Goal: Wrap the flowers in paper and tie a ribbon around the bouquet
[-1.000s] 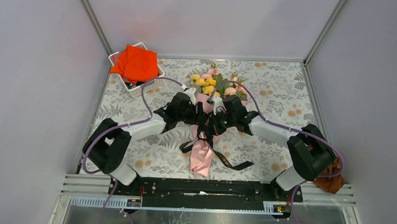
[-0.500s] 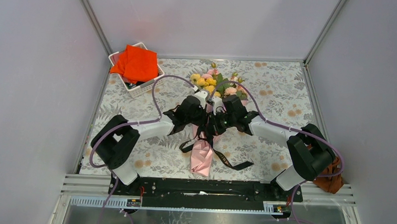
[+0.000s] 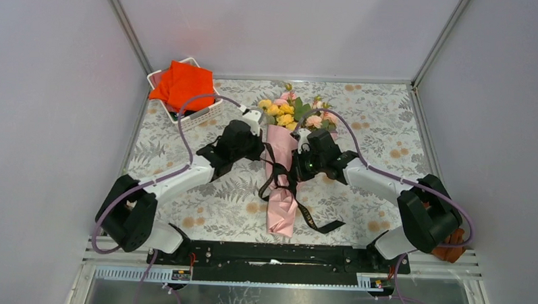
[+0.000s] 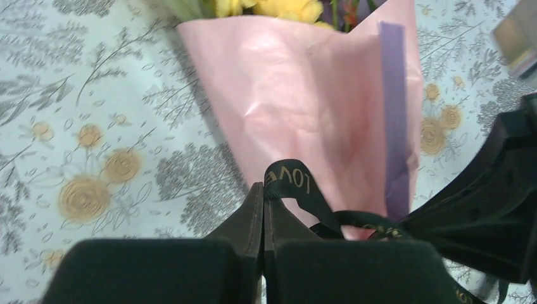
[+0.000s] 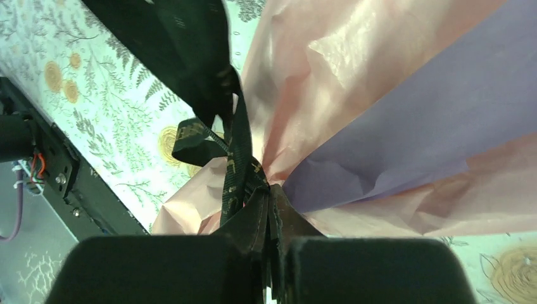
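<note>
The bouquet point(image 3: 282, 206) lay mid-worktop point(image 3: 375, 129) between both arms, blooms toward the far side. The black ribbon point(image 4: 288, 180) circled its narrow waist. The left tool point(image 4: 263, 202) pinched a ribbon loop, and the right tool point(image 5: 269, 215) clamped the ribbon against the paper.

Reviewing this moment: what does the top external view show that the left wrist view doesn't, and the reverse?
Only top external: the orange cloth in its basket at the far left corner, and the ribbon tail trailing on the table beside the cone's narrow end. Only left wrist: the left gripper shut on a ribbon loop lettered LOVE. Both: the pink paper cone, yellow blooms at its wide end, and black ribbon around it.
</note>
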You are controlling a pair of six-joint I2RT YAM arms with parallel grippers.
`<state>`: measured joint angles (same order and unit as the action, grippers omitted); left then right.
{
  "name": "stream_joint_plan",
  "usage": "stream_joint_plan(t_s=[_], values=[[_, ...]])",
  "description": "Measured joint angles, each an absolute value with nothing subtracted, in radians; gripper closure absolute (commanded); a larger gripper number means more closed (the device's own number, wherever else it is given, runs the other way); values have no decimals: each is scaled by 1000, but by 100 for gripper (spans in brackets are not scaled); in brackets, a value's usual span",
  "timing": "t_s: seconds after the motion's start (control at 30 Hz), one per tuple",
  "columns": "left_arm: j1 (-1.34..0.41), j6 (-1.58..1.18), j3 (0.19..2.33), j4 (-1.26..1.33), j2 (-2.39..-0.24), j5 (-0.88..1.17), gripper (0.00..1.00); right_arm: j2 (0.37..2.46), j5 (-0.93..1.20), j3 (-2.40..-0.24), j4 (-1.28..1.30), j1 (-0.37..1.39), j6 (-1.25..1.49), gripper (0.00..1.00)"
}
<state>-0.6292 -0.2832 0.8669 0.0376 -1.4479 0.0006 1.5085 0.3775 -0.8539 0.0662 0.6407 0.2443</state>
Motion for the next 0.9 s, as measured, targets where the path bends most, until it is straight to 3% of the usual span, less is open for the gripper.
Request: stream_joint_plan(t_s=[0.5,0.77,0.9], values=[[-572,-263,646,52,-1380,99,100,1386,162,-824,218,622,348,100],[-575,-64,583,152,-1358,225,100,1322,175,-822,204,616,340,100],[-582,12,582,189,-1356,282,100,1311,191,-769,155,517,400,100]])
